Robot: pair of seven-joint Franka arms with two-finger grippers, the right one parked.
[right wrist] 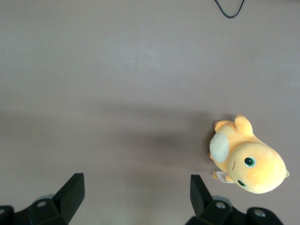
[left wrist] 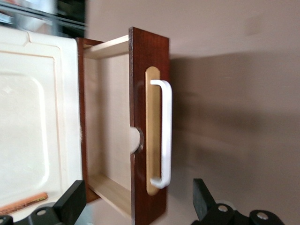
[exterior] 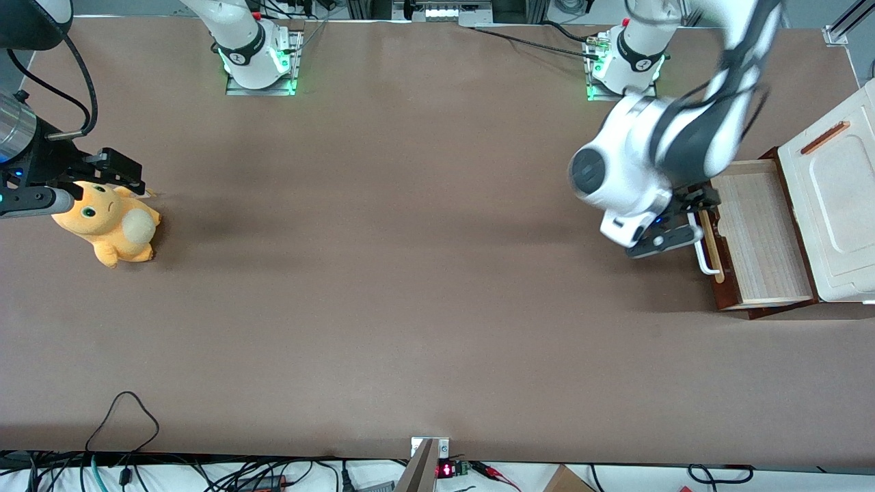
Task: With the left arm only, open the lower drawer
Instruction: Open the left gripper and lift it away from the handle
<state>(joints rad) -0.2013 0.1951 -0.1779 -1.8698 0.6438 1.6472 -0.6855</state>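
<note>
The lower drawer (exterior: 762, 232) stands pulled out of its cabinet, its light wood-grain inside showing. Its dark reddish-brown front (left wrist: 149, 117) carries a white bar handle (left wrist: 165, 131) on a pale wood strip. The left arm (exterior: 629, 178) reaches down in front of the drawer. Its black gripper (exterior: 683, 220) hangs open just in front of the handle (exterior: 707, 253). In the left wrist view the gripper (left wrist: 138, 206) has its fingers (left wrist: 70, 201) spread wide, one end of the drawer front lying between them without contact. Nothing is held.
The cream-white cabinet panel (exterior: 837, 205) with a copper strip handle (exterior: 825, 137) lies above the drawer. An orange plush toy (exterior: 109, 222) sits toward the parked arm's end of the table. A thin black cable (exterior: 123, 410) loops near the table's front edge.
</note>
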